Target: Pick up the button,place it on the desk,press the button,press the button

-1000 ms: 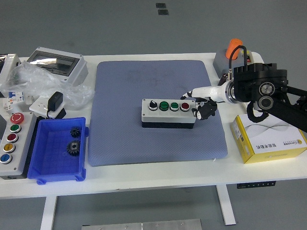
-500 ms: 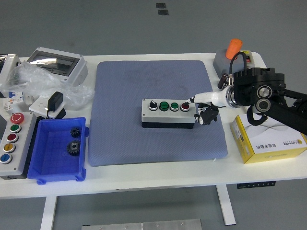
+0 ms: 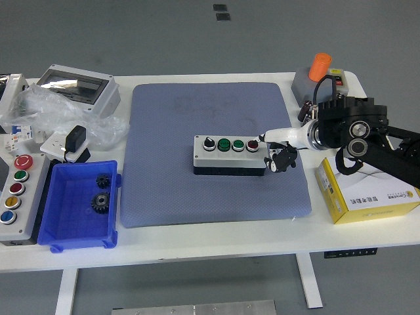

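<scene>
A grey button box (image 3: 230,154) with a black knob, two green buttons and a red button (image 3: 252,145) lies flat on the blue mat (image 3: 197,98) in the middle of the table. My right hand (image 3: 275,149) comes in from the right. Its white index finger (image 3: 274,136) is stretched out, with the tip at the edge of the red button. The other fingers are curled and hold nothing. I cannot tell if the fingertip touches the box. My left arm is out of view.
A blue bin (image 3: 72,223) with two gears and a second button box (image 3: 14,194) stand at the left. A grey enclosure (image 3: 79,86) and plastic bags are at the back left. A yellow carton (image 3: 367,193) and an orange-topped grey box (image 3: 320,71) are on the right.
My right hand has barely moved, and the index fingertip is still at the red button. The box has not moved.
</scene>
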